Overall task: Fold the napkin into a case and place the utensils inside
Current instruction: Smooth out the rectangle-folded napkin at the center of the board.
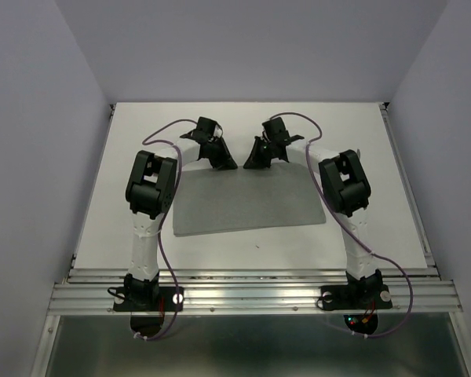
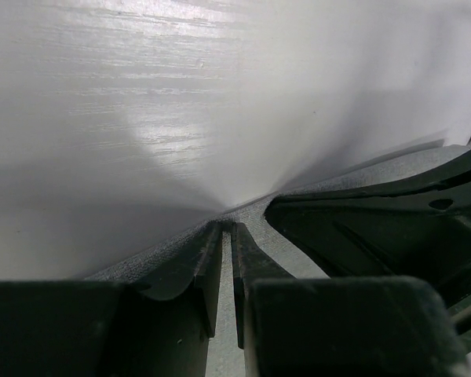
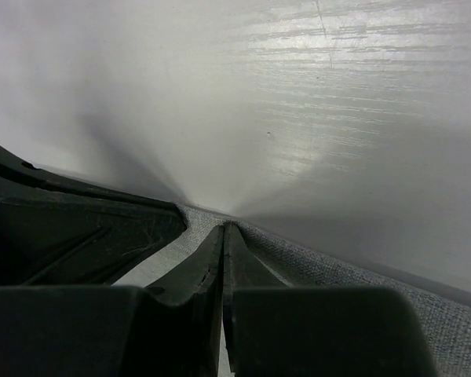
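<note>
The grey napkin [image 1: 247, 204] lies folded in half on the white table [image 1: 377, 157]. Both grippers are down at the middle of its far edge, close together. My left gripper [image 1: 224, 163] has its tips on the cloth's edge; in the left wrist view the gripper [image 2: 228, 226] shows only a thin slit between its fingers, pinched on the napkin [image 2: 169, 247]. My right gripper [image 1: 253, 163] sits just right of it; its jaws [image 3: 224, 226] are pressed together on the napkin's [image 3: 337, 271] edge. No case shows, and the utensils are out of view.
Pale walls close in the table on the left, right and back. A metal rail [image 1: 251, 294] with both arm bases runs along the near edge. Each wrist view shows the other gripper's dark body [image 2: 377, 228] [image 3: 78, 236] close by.
</note>
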Available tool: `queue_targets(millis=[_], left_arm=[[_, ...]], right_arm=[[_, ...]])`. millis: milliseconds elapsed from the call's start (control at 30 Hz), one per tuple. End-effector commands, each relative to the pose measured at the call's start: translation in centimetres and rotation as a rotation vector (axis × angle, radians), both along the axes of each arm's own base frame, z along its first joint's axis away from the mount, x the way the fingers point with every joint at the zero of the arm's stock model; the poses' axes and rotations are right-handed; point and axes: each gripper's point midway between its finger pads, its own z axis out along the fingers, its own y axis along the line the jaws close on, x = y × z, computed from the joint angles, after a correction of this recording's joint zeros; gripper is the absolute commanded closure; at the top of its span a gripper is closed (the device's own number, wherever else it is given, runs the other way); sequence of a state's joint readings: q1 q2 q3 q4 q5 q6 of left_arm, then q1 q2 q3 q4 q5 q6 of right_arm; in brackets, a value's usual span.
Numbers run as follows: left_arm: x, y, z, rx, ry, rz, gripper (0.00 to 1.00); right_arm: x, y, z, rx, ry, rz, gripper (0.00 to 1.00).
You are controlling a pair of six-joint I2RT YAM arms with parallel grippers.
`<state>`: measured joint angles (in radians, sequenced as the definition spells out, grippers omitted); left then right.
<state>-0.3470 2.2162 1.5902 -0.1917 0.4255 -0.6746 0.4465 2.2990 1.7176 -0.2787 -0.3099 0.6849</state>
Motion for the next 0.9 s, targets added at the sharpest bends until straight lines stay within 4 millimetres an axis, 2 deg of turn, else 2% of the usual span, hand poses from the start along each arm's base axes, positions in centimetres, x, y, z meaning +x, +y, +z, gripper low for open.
queue_targets(millis=[0,67,100,133,167,267,333,467,567,733,867], left_arm=[[0.0,1.9,-0.4,0.093,-0.011,0.004,0.77],[0.1,2.9,-0.4,0.131,-0.006,0.011,0.77],[0.1,3.1,-0.5,0.141,-0.006,0.010,0.77],[0.1,3.3,-0.6,0.149,-0.006,0.010,0.77],[0.2,3.8,-0.5,0.158,-0.013,0.009,0.77],[0.4,4.6,-0.7,0.173,-0.013,0.005,0.77],[0.3,5.0,-1.2,0.191,-0.008,-0.007,0.77],[0.5,5.1,-1.5,0.203,-0.009,-0.024,0.77],[0.5,5.0,-1.6,0.200,-0.012,-0.034,0.77],[0.9,4.7,-0.8,0.197,-0.032,-0.052,0.77],[1.2,4.6,-0.4,0.199,-0.041,-0.060,0.77]], right_arm=[[-0.4,-1.2,-1.0,-0.082,-0.011,-0.023,0.95],[-0.1,-1.8,0.0,-0.107,-0.043,-0.040,0.95],[-0.2,-1.9,-0.3,-0.115,-0.039,-0.041,0.95],[0.2,-2.8,0.4,-0.113,-0.051,-0.059,0.95],[0.4,-4.0,0.3,-0.117,-0.043,-0.079,0.95],[0.7,-6.0,1.5,-0.114,-0.055,-0.115,0.95],[0.9,-7.8,1.4,-0.132,-0.054,-0.139,0.95],[1.3,-11.4,1.8,-0.156,-0.061,-0.189,0.95],[1.5,-13.3,1.8,-0.167,-0.061,-0.212,0.95],[2.8,-17.6,1.7,-0.155,-0.049,-0.275,0.95],[3.5,-20.0,1.7,-0.147,-0.045,-0.319,0.95]])
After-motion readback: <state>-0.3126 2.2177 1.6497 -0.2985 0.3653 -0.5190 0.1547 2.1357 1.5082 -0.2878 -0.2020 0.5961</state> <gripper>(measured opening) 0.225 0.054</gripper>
